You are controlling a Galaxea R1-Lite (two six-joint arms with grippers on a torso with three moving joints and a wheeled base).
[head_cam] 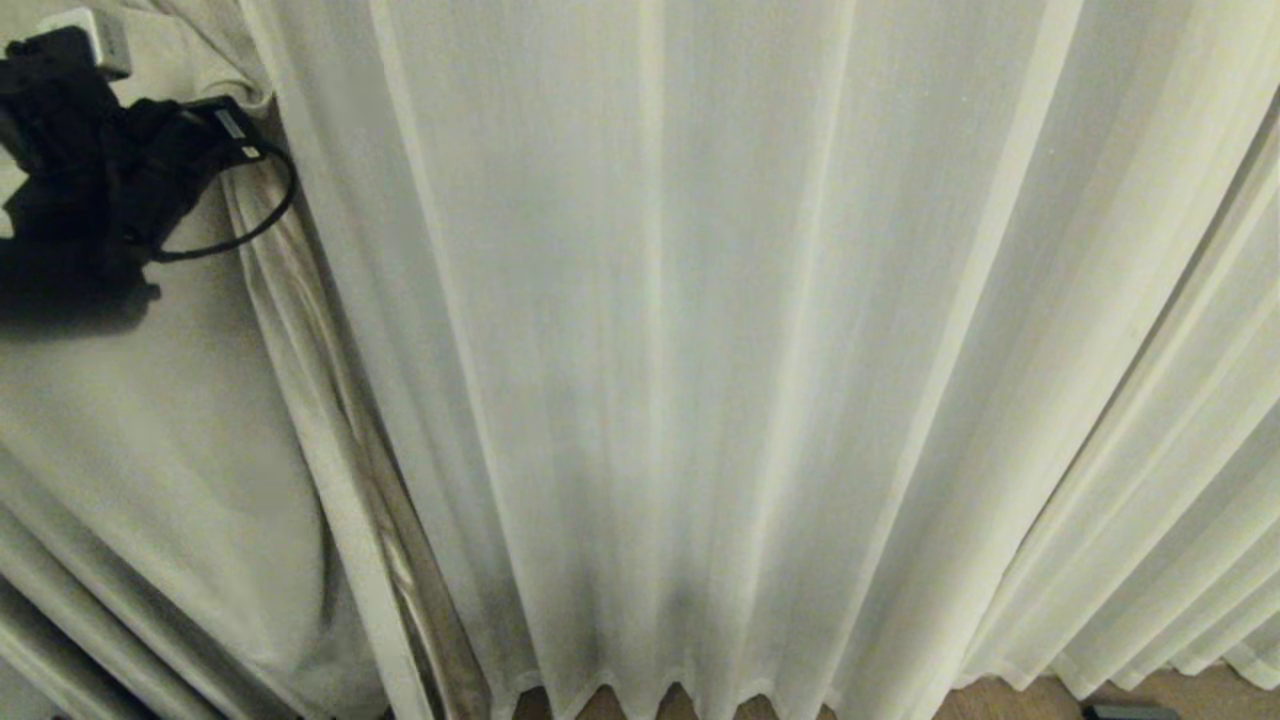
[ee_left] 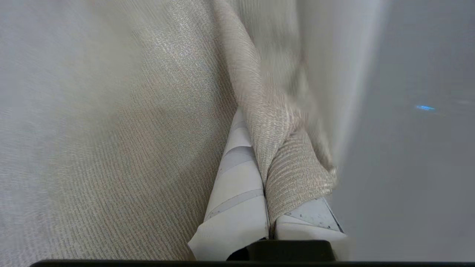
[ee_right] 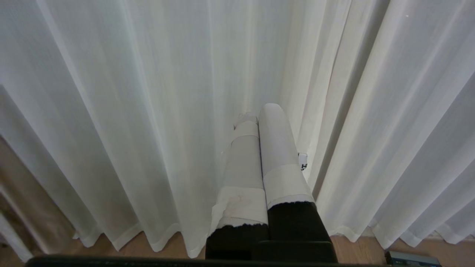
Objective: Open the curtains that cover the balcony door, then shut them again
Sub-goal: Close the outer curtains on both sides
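The cream-white curtains (head_cam: 700,350) fill the head view, and their wavy hem hangs just above the floor. At the upper left, my black left arm (head_cam: 100,170) reaches into the left panel (head_cam: 150,450), which is pulled taut below it. In the left wrist view my left gripper (ee_left: 256,124) is shut on a bunched fold of woven curtain fabric (ee_left: 293,174). The fold drapes over one taped finger (ee_left: 237,185). My right gripper (ee_right: 258,115) is shut on nothing and points at the pleats (ee_right: 148,111) low near the floor. The balcony door is hidden behind the curtains.
A wooden floor (head_cam: 1000,695) shows under the hem. A small dark object (ee_right: 408,258) lies on it at the right. A smooth grey surface with a blue glint (ee_left: 423,107) lies beyond the held fold.
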